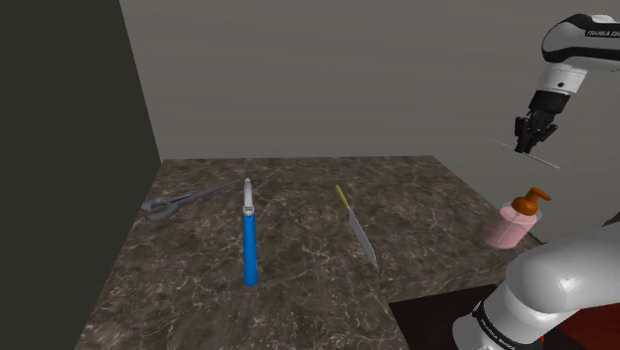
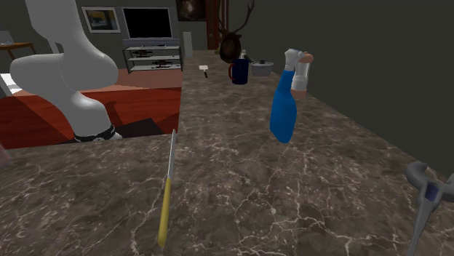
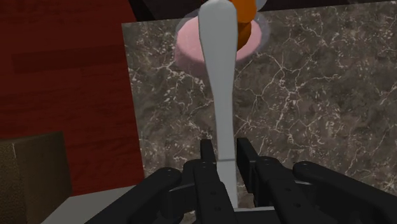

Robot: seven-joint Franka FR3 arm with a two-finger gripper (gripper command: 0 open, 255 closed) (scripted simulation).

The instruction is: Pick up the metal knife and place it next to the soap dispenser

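Observation:
My gripper (image 1: 532, 139) hangs in the air at the shoulder view's right, shut on a thin pale-grey knife (image 1: 542, 160) that sticks out level on both sides of the fingers. Below it, a pink soap dispenser (image 1: 509, 225) with an orange pump stands near the marble counter's right edge. In the wrist view the knife's long blade (image 3: 219, 83) runs out from between my gripper (image 3: 224, 156) fingers and crosses over the soap dispenser (image 3: 189, 49), well above it.
On the dark marble counter (image 1: 298, 288) are a yellow-handled knife (image 1: 355, 224), a blue spray bottle and grey scissors (image 1: 174, 202). A dark wall borders the counter's left side. Red floor (image 3: 63, 76) lies beyond the counter's edge beside the dispenser.

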